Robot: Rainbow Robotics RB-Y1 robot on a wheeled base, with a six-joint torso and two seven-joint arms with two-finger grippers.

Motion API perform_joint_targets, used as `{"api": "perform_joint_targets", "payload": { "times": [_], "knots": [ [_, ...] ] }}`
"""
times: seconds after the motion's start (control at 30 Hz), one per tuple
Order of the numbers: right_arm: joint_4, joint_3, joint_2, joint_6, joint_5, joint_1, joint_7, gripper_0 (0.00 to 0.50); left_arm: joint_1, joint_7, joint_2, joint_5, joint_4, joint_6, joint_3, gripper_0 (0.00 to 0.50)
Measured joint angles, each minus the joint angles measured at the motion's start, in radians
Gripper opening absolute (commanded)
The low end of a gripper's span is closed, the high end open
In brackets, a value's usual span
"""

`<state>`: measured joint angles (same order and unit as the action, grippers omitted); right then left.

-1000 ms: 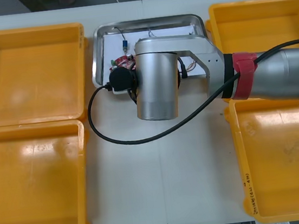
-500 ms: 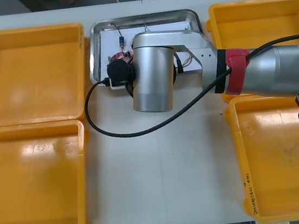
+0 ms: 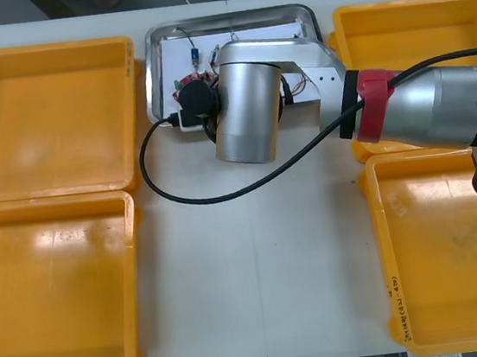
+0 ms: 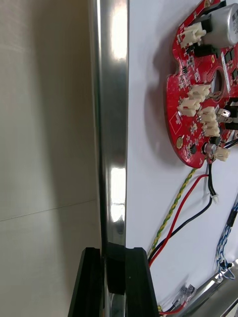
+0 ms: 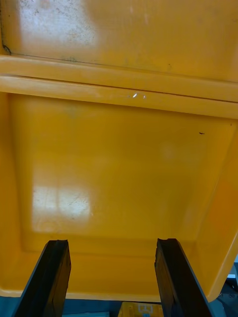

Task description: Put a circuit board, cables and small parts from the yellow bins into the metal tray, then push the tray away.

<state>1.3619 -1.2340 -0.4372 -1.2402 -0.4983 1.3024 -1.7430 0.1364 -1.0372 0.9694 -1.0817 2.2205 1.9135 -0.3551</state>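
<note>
The metal tray (image 4: 111, 124) has a mirror-shiny rim; the yellow bins (image 3: 47, 106) look like glossy, smooth plastic.

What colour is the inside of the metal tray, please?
The shiny metal tray is white inside, clearest in the right wrist view.

No text is reading clearly anywhere. A short line of dark handwriting is running along the inner rim of the near right bin (image 3: 396, 303); it is looking like brackets around a few digits, but the characters are showing too small to make out. Fine white print is sitting on the red board (image 4: 184, 131) among its white connectors, and that too is coming out too small to read.
</note>
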Motion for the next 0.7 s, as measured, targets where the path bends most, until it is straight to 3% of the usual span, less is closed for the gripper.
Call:
{"api": "perform_joint_targets", "payload": {
  "times": [0.7],
  "knots": [
    [-0.157, 0.000, 0.054, 0.092, 0.001, 0.013, -0.010, 0.000, 0.000, 0.000, 0.000, 0.000, 0.000, 0.000, 0.000, 0.500]
  ]
}}
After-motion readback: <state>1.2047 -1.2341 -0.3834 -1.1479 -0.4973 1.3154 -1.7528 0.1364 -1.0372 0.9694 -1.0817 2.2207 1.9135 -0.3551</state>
